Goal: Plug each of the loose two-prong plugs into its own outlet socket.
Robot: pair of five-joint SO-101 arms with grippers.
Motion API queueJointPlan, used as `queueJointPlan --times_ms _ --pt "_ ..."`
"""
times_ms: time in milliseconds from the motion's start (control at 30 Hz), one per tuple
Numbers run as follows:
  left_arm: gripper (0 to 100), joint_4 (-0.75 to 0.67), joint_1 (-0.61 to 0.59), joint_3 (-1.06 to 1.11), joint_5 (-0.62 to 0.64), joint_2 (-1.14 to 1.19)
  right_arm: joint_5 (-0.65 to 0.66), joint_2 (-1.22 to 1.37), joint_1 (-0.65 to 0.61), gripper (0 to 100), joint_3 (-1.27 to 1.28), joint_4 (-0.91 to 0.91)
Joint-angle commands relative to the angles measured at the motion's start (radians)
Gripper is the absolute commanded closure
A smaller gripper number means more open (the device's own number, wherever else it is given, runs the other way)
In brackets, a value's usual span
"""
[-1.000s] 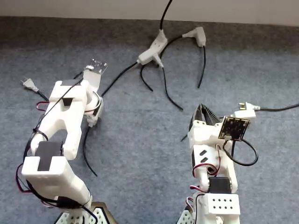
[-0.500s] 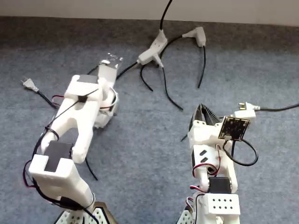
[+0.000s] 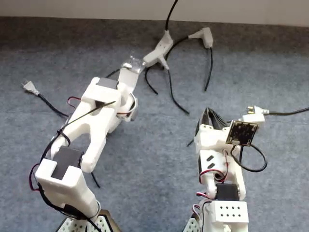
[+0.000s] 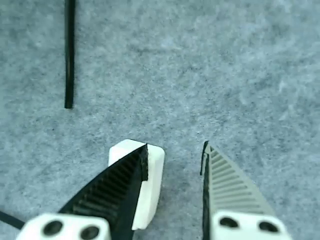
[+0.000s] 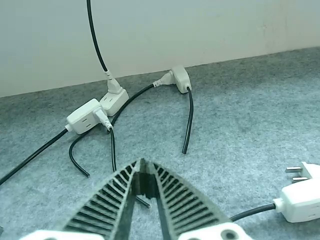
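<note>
The left gripper (image 4: 175,146) is hanging open, a white outlet socket (image 4: 150,185) lying lengthwise beneath its dark jaw on grey carpet (image 4: 225,60), the right gripper (image 5: 145,167) sitting closed.

- This looks like a robotics test bench in a lab or hobby room.
- The left arm (image 3: 94,123) and the right arm (image 3: 216,162) are white printed parts with exposed red-and-black wiring.
- A bare circuit board (image 3: 241,132) sits on one wrist.
- Grey felt-like matting covers the tabletop (image 3: 145,159) up to a plain pale wall (image 5: 210,30).
- An outlet socket (image 5: 84,116) and cut cords (image 5: 189,120) lie loose.
</note>
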Motion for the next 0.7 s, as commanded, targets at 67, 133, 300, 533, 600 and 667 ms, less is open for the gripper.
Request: queueJointPlan --times_ms 67,133,300,533,600,667 --pt "81 0.06 -0.124 -0.134 -0.002 -0.005 0.014 -0.016 -0.002 98.9 0.139 -0.004" --pt "81 0.081 -0.179 -0.196 0.002 -0.004 0.014 -0.016 -0.002 98.9 0.139 -0.004" --pt "81 0.08 -0.341 -0.331 0.118 0.007 0.014 -0.016 -0.002 98.9 0.139 -0.004" --pt "78 0.129 -0.395 -0.559 0.292 0.125 0.014 -0.016 -0.002 98.9 0.139 -0.004" --pt "77 0.187 -0.398 -0.685 0.327 0.236 0.014 -0.016 -0.002 98.9 0.139 -0.004" --pt "77 0.267 -0.407 -0.84 0.347 0.358 0.014 -0.016 -0.002 98.9 0.139 -0.004"
